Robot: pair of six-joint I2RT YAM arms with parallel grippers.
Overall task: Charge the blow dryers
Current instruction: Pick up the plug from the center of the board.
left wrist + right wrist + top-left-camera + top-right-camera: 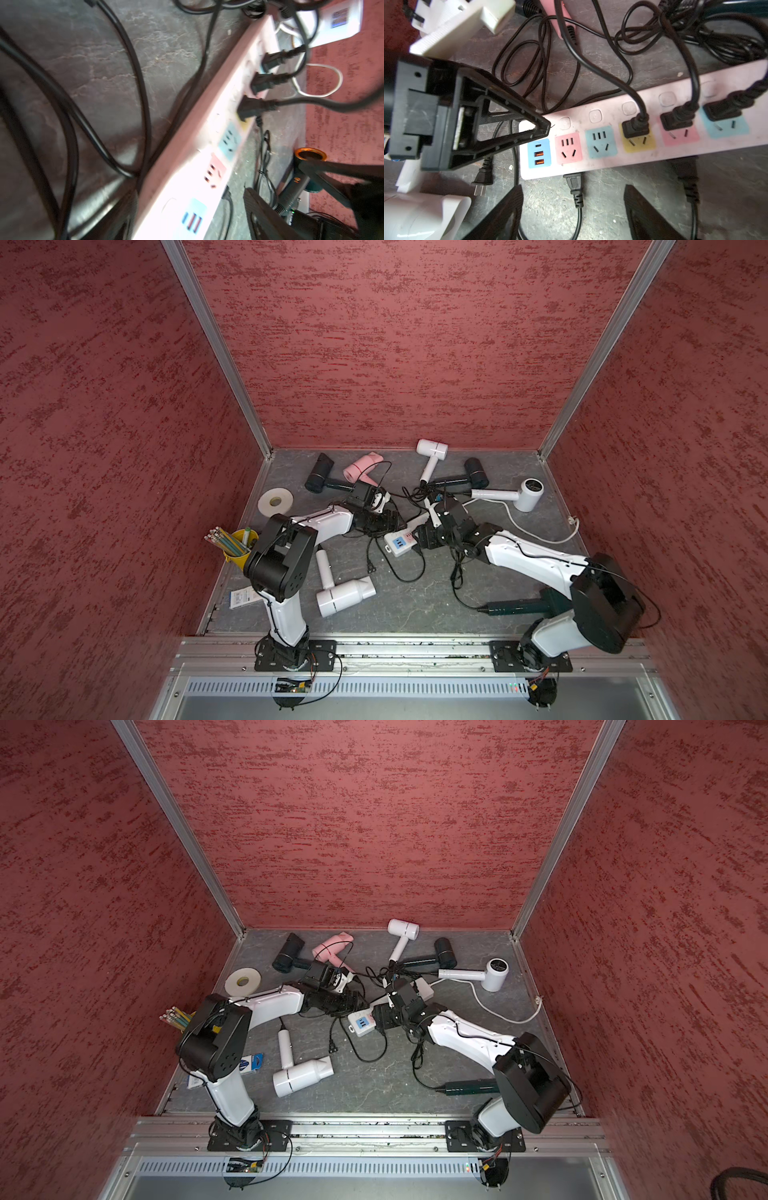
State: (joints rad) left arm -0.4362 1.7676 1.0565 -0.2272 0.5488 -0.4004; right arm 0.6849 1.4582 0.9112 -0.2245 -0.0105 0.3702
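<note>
Several blow dryers lie on the grey floor: black (319,477), pink (362,466), white (432,450), black (476,472), white (528,491), white (345,593) and dark green (519,605). Their black cords tangle around the white power strip (612,164). Three black plugs (635,126) sit in its sockets. My left gripper (187,224) is open, its jaws straddling the strip's USB end. My right gripper (573,207) is open beside the strip. A loose black plug (573,182) lies on the floor between its fingers (643,209), touching neither.
Another loose plug (483,176) lies near the strip's end. A tape roll (275,501), a yellow cup of pencils (235,547) and a small card (241,597) lie along the left wall. The strip's white cable (536,531) runs toward the right wall.
</note>
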